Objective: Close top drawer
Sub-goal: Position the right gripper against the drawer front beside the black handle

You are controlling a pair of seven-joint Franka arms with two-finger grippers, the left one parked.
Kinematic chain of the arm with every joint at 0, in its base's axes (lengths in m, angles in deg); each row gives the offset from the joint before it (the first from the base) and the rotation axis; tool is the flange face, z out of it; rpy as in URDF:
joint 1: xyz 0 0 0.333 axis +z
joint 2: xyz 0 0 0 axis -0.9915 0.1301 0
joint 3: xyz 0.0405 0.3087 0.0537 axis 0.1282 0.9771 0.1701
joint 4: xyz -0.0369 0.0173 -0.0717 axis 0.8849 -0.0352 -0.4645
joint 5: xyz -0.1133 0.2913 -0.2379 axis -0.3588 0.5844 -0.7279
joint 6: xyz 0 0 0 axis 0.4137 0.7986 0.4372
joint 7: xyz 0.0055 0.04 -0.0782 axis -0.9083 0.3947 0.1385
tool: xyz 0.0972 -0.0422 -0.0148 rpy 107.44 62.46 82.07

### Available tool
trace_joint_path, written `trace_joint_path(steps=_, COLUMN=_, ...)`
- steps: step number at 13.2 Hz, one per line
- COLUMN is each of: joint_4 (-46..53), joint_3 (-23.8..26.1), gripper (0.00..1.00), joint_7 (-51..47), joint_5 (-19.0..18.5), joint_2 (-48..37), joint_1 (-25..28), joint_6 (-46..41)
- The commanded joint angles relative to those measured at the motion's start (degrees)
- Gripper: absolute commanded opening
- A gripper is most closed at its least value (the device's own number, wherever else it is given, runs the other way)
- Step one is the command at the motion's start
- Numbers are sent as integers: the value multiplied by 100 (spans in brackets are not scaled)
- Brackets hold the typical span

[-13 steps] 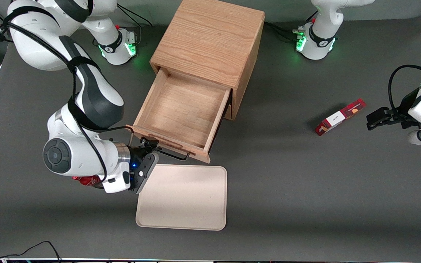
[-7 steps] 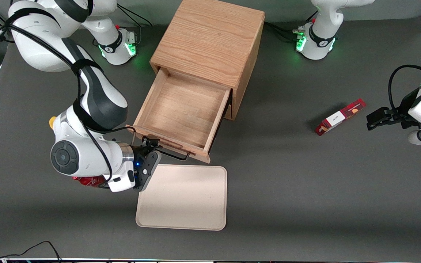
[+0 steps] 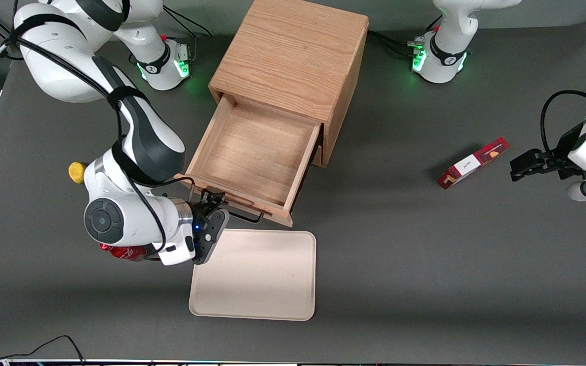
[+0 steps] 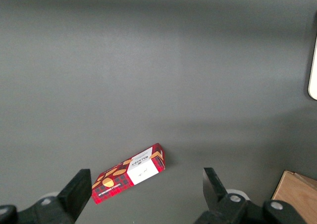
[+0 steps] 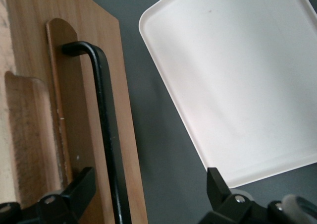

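The top drawer (image 3: pixel 257 152) of the oak cabinet (image 3: pixel 293 56) stands pulled far out, and its inside is bare. Its black wire handle (image 3: pixel 244 217) faces the front camera. My right gripper (image 3: pixel 212 202) is in front of the drawer front, at the handle's end toward the working arm. In the right wrist view the gripper (image 5: pixel 148 196) is open. The handle bar (image 5: pixel 106 135) runs between the two fingers, close to the one over the drawer front (image 5: pixel 74 85). The fingers hold nothing.
A beige tray (image 3: pixel 255 274) lies on the table just nearer the front camera than the drawer, also in the right wrist view (image 5: pixel 237 85). A red can (image 3: pixel 120 251) and a yellow object (image 3: pixel 76 172) lie by my arm. A red box (image 3: pixel 473 162) lies toward the parked arm's end.
My right arm's wrist has swung closer to the drawer, uncovering the yellow object. The gripper has shifted slightly along the handle. The drawer has not moved.
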Motion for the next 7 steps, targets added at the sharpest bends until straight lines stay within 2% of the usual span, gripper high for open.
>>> trace_joint_path(steps=1, joint_4=-105, joint_3=10, gripper=100, joint_7=108, joint_5=-176, joint_2=-32, joint_1=-15, joint_6=169)
trace_joint_path(steps=7, joint_4=-394, joint_3=1, gripper=100, joint_7=64, joint_5=-290, joint_2=-23, joint_1=-24, joint_6=485)
